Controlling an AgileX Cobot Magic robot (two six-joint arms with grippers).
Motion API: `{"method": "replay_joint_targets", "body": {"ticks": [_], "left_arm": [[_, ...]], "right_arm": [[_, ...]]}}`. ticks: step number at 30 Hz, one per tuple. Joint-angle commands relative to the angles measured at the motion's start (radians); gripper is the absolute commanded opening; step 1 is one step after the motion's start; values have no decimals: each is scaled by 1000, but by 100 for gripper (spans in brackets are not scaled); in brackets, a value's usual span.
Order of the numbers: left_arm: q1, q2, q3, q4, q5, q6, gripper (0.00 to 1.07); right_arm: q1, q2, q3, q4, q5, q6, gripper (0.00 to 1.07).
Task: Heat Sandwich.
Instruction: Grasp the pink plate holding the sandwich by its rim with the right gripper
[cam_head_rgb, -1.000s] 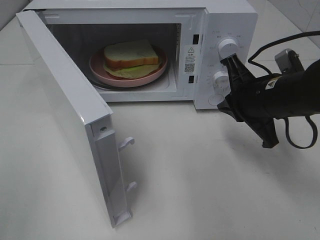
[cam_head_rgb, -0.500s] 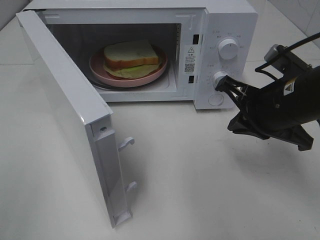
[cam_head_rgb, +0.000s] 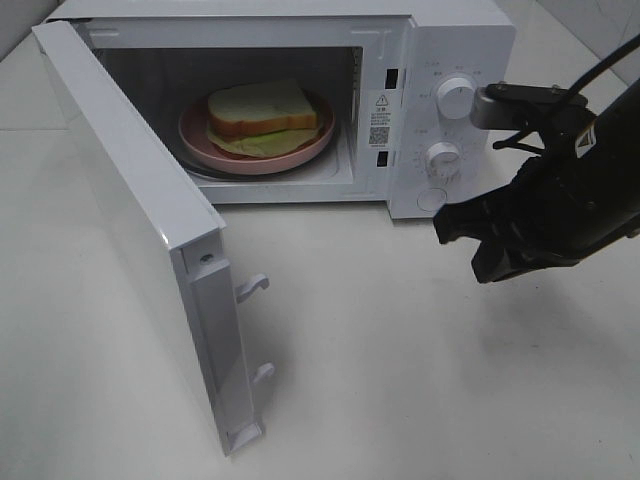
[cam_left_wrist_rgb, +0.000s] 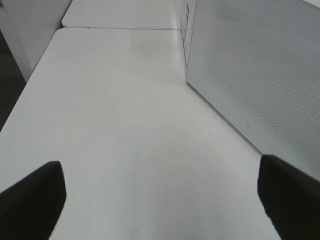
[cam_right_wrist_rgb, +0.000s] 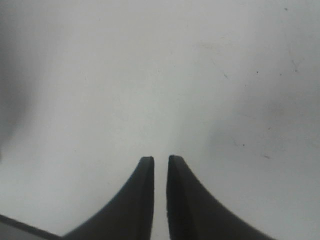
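**A:** So, largest lot first?

**B:** Item one: flat white desk (cam_head_rgb: 400, 380), carrying everything. Item two: boxy white microwave oven (cam_head_rgb: 460, 40) at the desk's far side. Its white hinged door (cam_head_rgb: 120, 200) is swung wide open on the left.

**A:** Any arms?

**B:** One, the black right arm (cam_head_rgb: 570, 200). It sits low over the desk in front of the oven's control panel, apart from it.

**A:** Contents of the oven?

**B:** A round pink plate (cam_head_rgb: 250, 163), set inside the cavity. On it lies the sandwich (cam_head_rgb: 260, 108): square white bread slices, tan crust, pale green leaf showing underneath. It lies flat, well within the plate's rim.

**A:** And the graspers?

**B:** The left pincer (cam_left_wrist_rgb: 160, 197) has its dark fingers spread wide with nothing between. It hovers over bare desk beside a white dotted panel (cam_left_wrist_rgb: 260, 70). The right pincer (cam_right_wrist_rgb: 160, 160) has its dark fingers parted by only a thin slit. It is empty and faces bare desk.

**A:** Small fittings?

**B:** Two round white dials on the control panel, the upper dial (cam_head_rgb: 457, 97) above the lower dial (cam_head_rgb: 443, 157). Below them is a round white button (cam_head_rgb: 432, 199).
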Motion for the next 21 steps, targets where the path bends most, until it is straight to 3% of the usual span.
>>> {"method": "replay_joint_targets", "body": {"ticks": [1, 13, 19, 21], "left_arm": [[-8, -26, 2, 0, -4, -7, 98], [-8, -26, 2, 0, -4, -7, 98], [-8, -26, 2, 0, -4, -7, 98], [-8, -26, 2, 0, -4, -7, 98]], "right_arm": [[-6, -7, -14, -9, 52, -194, 14], [-6, -7, -18, -9, 101, -1015, 14], [-6, -7, -18, -10, 102, -1251, 17], [-6, -7, -18, -16, 102, -1325, 23]]}}
